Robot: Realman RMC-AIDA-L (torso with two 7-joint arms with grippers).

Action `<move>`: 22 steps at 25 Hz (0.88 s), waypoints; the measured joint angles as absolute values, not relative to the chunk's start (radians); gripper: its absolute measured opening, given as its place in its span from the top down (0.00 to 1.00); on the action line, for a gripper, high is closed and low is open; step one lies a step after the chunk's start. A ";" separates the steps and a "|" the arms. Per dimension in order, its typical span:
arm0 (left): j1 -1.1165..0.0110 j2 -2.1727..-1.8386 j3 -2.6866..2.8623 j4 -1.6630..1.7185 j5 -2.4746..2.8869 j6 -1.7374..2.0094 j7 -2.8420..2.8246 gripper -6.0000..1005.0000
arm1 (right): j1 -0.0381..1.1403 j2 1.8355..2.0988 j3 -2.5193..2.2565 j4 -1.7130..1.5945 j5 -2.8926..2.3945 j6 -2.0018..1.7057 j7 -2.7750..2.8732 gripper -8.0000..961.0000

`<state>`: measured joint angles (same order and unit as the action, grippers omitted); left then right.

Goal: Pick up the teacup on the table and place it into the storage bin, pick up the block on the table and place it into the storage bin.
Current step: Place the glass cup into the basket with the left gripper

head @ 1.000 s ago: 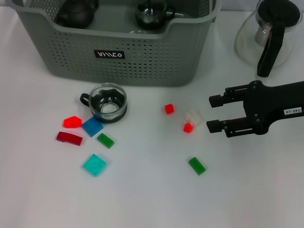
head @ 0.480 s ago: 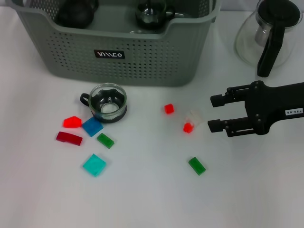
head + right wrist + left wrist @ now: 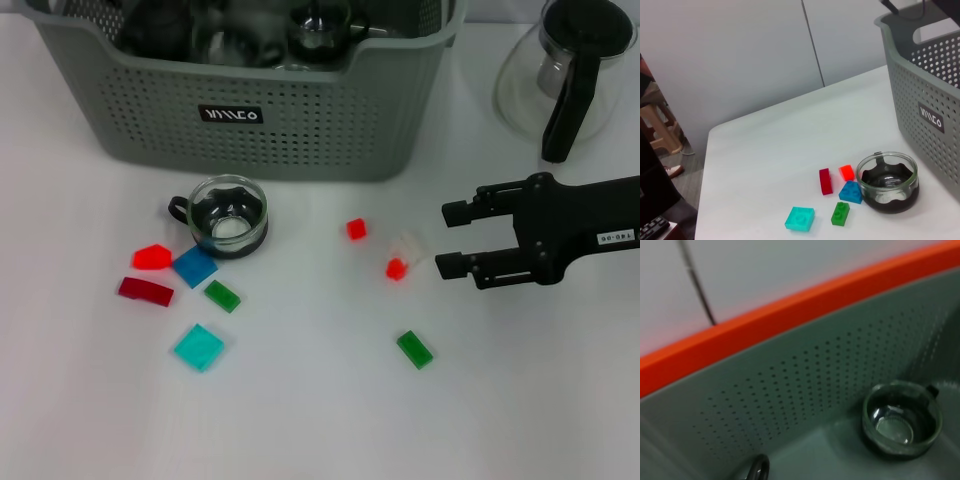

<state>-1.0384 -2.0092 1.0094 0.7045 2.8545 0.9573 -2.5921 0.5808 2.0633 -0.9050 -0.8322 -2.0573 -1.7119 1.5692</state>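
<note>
A glass teacup [image 3: 228, 215] with a dark base and handle stands on the white table in front of the grey-green storage bin [image 3: 300, 120]; the right wrist view shows this teacup [image 3: 887, 182] beside the bin [image 3: 935, 85]. Several coloured blocks lie about: a small red block [image 3: 396, 268], another red one [image 3: 356, 229], a pale block [image 3: 408, 243] and a green one [image 3: 414, 349]. My right gripper [image 3: 452, 240] hovers open just right of the pale and red blocks, holding nothing. The left wrist view looks into the bin [image 3: 805, 385], where another glass cup [image 3: 901, 419] sits. My left gripper is out of view.
Left of the teacup lies a cluster of red [image 3: 152, 257], blue [image 3: 194, 266], dark red [image 3: 146, 291], green [image 3: 222, 296] and cyan [image 3: 199, 347] blocks. A glass teapot [image 3: 565, 70] with a black handle stands at the back right. Dark teaware sits in the bin.
Inside the bin's back left, a blurred glassy shape now shows just right of the dark teapot. The right gripper and the table's objects have barely moved.
</note>
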 joint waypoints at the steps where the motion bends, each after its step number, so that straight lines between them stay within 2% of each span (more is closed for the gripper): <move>1: -1.042 -2.010 1.022 0.690 2.855 0.944 -2.594 0.85 | 0.580 2.063 -0.905 -0.832 -2.057 -1.712 1.569 0.26; 4: -1.047 -2.013 1.028 0.675 2.855 0.929 -2.596 0.72 | 0.580 2.063 -0.905 -0.832 -2.057 -1.712 1.569 0.26; 7: -1.043 -2.017 0.951 0.719 2.834 0.957 -2.591 0.65 | 0.580 2.062 -0.905 -0.831 -2.057 -1.712 1.569 0.26; 12: -0.928 -2.015 0.656 0.852 2.471 1.142 -2.364 0.52 | 0.579 2.062 -0.905 -0.831 -2.056 -1.712 1.568 0.26; 14: -0.866 -1.986 0.550 0.811 2.175 1.265 -2.226 0.45 | 0.579 2.063 -0.905 -0.831 -2.056 -1.713 1.568 0.26; 18: -0.773 -1.881 0.477 0.537 1.669 1.522 -2.039 0.29 | 0.577 2.063 -0.905 -0.831 -2.056 -1.715 1.567 0.26; 19: -0.755 -1.865 0.467 0.483 1.589 1.581 -2.017 0.29 | 0.577 2.063 -0.905 -0.831 -2.056 -1.715 1.564 0.26; 22: -0.701 -1.873 0.430 0.451 1.495 1.714 -2.012 0.29 | 0.577 2.063 -0.905 -0.831 -2.055 -1.718 1.558 0.26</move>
